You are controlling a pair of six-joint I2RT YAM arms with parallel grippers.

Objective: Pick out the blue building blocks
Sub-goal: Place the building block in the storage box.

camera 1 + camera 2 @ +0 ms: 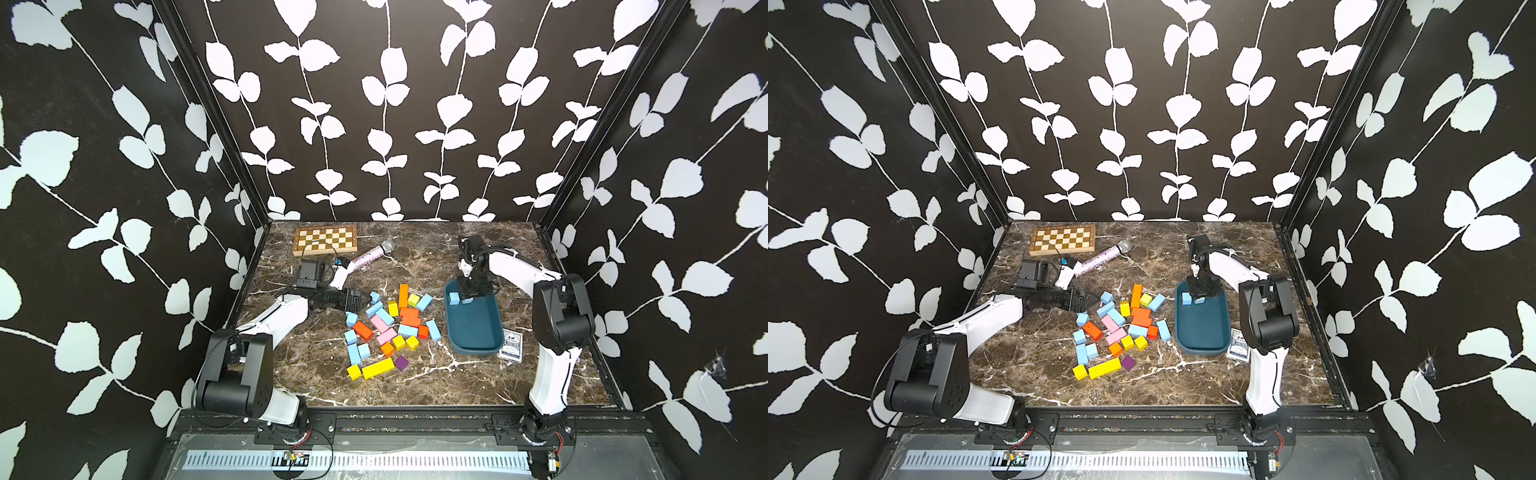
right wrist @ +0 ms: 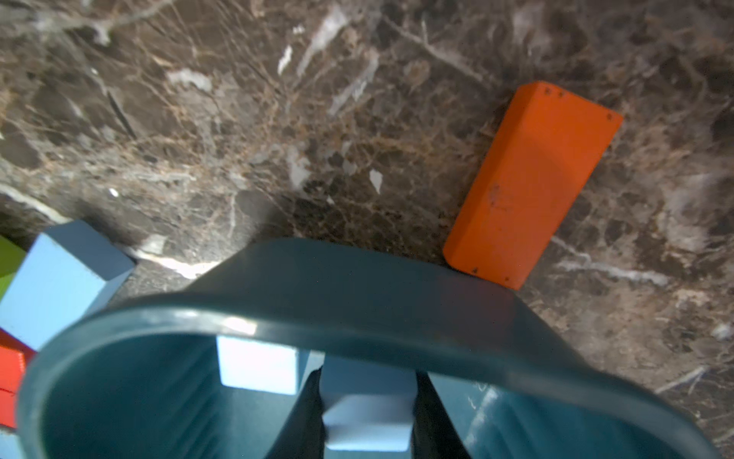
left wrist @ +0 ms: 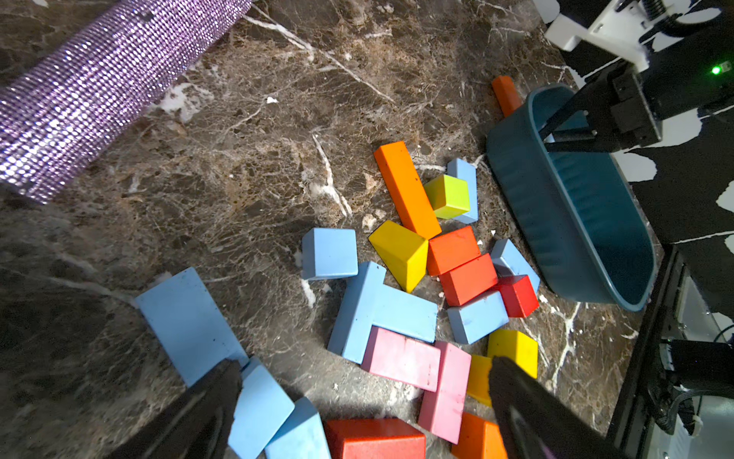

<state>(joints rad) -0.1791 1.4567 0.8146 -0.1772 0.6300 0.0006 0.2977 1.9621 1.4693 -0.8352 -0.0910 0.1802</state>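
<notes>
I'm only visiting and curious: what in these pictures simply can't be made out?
- Held blue block: in both top views the right gripper covers most of it; whether it touches the tray floor is unclear.
- Card box: print too small in both top views.
- Microphone: left wrist view's edge cuts off its head.
- Blue blocks in the pile: some partly covered, so no sure count.

Brown marble desk (image 1: 415, 266), white veins running all through it. Walls (image 1: 374, 124) black with white leaf vines. The blue building blocks (image 1: 385, 316) are pale sky-blue, mixed among pink bars (image 1: 379, 323), an orange bar (image 1: 403, 295), a lime cube (image 1: 414, 299), a yellow bar (image 1: 378, 368) and one purple cube (image 1: 401, 363). Tray (image 1: 473, 328) is dark teal. Chessboard (image 1: 325, 240) shows tan-and-brown checks. Microphone (image 1: 368, 258) handle is sparkling lilac. Card pack (image 1: 511, 345) has a blue-and-white print.
</notes>
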